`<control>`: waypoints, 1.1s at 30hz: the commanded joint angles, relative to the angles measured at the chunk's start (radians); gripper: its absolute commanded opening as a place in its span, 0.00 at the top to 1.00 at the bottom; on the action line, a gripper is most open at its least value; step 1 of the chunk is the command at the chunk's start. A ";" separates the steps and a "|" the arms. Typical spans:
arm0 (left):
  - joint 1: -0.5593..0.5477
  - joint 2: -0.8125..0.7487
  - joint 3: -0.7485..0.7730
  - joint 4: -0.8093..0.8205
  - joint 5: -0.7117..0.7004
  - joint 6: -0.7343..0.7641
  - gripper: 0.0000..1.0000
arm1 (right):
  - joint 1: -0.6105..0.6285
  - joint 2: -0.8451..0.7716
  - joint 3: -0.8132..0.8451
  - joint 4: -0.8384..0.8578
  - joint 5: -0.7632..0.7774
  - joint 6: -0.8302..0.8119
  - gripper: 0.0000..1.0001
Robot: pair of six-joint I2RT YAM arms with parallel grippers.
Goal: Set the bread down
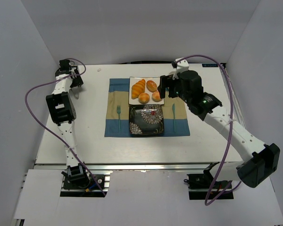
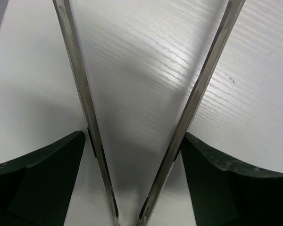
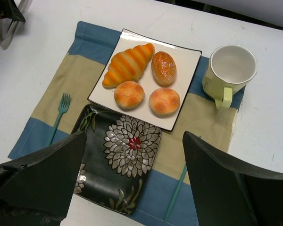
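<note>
Two round golden-orange buns lie side by side on the near half of a white square plate; the top view shows them too. My right gripper is open and empty, held high above the table; from above it hangs over the white plate's right edge. My left gripper is at the table's far left, its fingers open around the arms of metal tongs, over bare table.
A striped croissant and a darker brown roll share the white plate. A pale green cup stands to its right. A teal fork and a teal knife lie on the blue-and-tan placemat.
</note>
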 commanded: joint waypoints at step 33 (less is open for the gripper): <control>-0.206 -0.721 -0.301 -0.160 0.149 0.040 0.31 | -0.010 -0.268 -0.086 -0.083 0.205 0.158 0.11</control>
